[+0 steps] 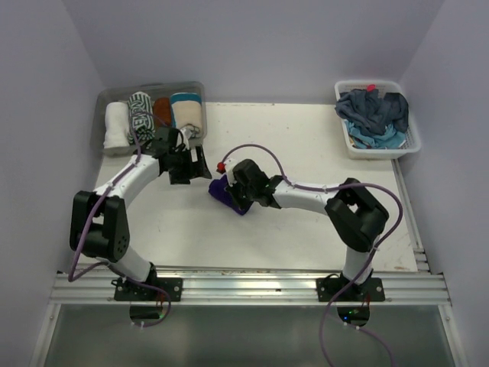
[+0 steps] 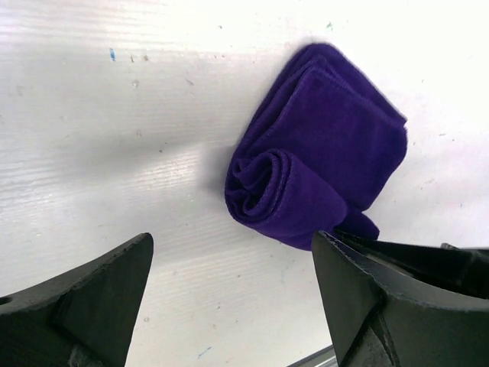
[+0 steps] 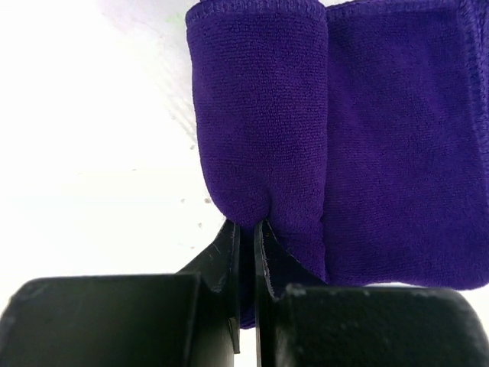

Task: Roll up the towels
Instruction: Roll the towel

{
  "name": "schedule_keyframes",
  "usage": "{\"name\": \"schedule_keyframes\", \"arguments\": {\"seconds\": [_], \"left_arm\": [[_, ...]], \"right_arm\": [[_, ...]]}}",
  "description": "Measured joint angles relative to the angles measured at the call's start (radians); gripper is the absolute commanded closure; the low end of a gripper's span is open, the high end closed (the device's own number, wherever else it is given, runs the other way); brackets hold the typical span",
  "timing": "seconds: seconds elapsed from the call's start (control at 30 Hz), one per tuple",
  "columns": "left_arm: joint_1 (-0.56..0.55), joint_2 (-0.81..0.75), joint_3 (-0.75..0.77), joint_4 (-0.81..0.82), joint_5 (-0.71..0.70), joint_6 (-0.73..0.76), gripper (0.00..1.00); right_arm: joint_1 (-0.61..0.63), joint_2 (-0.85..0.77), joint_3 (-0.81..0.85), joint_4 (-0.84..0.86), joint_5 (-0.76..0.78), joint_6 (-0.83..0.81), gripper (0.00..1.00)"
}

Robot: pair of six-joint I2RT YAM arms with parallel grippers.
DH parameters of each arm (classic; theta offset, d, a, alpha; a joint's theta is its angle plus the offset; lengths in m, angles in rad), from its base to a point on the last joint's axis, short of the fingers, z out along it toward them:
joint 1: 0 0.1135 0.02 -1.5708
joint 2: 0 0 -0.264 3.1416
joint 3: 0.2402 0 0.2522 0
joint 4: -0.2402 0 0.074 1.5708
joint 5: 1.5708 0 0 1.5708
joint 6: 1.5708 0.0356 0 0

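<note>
Top external: at mid-table (image 1: 306, 153) the right gripper (image 1: 234, 191) is clamped tight on the purple towel (image 1: 221, 196), a partly rolled bundle lying just left of ctr. Right wrist view: its fingers (image 3: 226, 256) pinch the roll's near end, w/ the rest of the cloth flat to the right. The left gripper (image 1: 195, 165), slightly farther & left of the towel, has jaws spread wide, gripping nothing. Far left: tub (image 1: 191, 87) w/ four rolled towels (image 1: 140, 115) side by side. Far right: basket (image 1: 345, 141) w/ loose towels (image 1: 374, 115) heaped.
</note>
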Motion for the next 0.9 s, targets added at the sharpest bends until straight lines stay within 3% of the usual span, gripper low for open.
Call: {"name": "schedule_keyframes", "arguments": {"seconds": [0.3,0.63,0.9], "left_arm": [[0.006,-0.148,-0.120,0.017,0.032,-0.015,0.13],[-0.094,-0.102,-0.196,0.097,0.056,-0.077,0.13],[-0.131,0.012,-0.243,0.216,0.051,-0.151,0.30]], "right_arm": [[-0.129,0.044,0.048,-0.052,-0.397,0.238,1.00],[-0.221,0.121,0.029,0.026,-0.677,0.470,1.00],[-0.235,0.166,0.023,0.096,-0.767,0.568,1.00]]}}
